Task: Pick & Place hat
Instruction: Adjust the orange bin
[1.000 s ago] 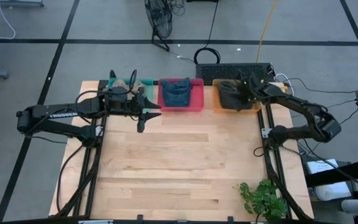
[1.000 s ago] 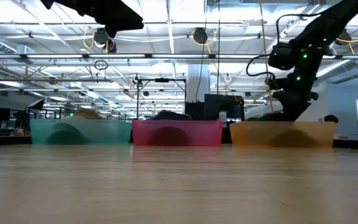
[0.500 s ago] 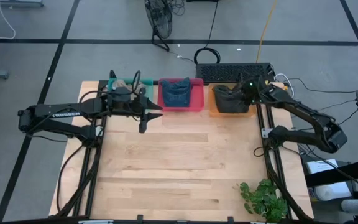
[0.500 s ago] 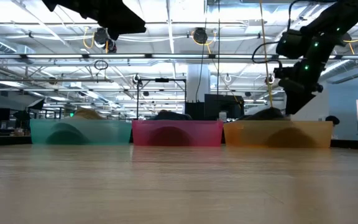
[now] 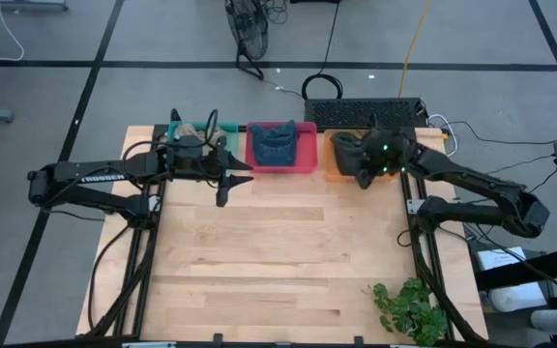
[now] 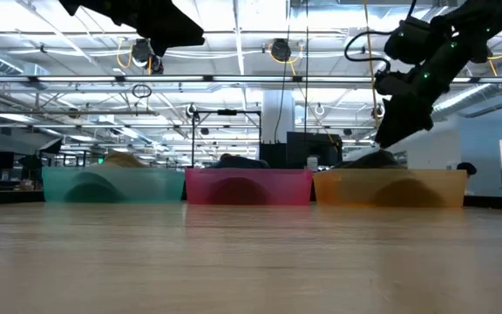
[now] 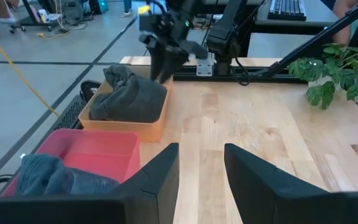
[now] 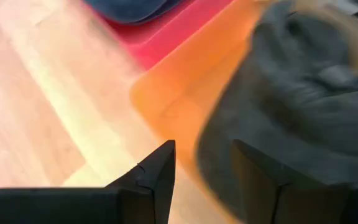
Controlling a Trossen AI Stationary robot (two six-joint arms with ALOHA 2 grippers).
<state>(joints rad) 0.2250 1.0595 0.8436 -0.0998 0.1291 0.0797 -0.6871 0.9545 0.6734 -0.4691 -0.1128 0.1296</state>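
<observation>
High view: we see the right gripper (image 5: 364, 177) hovering over the orange bin (image 5: 335, 172) holding the dark grey hat (image 5: 351, 155) (its fingers slightly parted, gripping nothing). We find the left gripper (image 5: 223, 182), parted and empty, beside the red bin (image 5: 303, 150).

**Three bins in a row on the counter**

Seen level across the counter (image 6: 251, 262): teal bin (image 6: 111, 185), pink bin (image 6: 248, 186), orange bin (image 6: 390, 187), side by side at the far edge. Dark hat (image 6: 369, 160) mounded above the orange bin's rim. Right tool (image 6: 389, 133) hanging just above that hat, angled down; fingers not discernible. Left arm (image 6: 138, 19) high at upper left, well apart from the bins. Hall with ceiling lights behind.
</observation>
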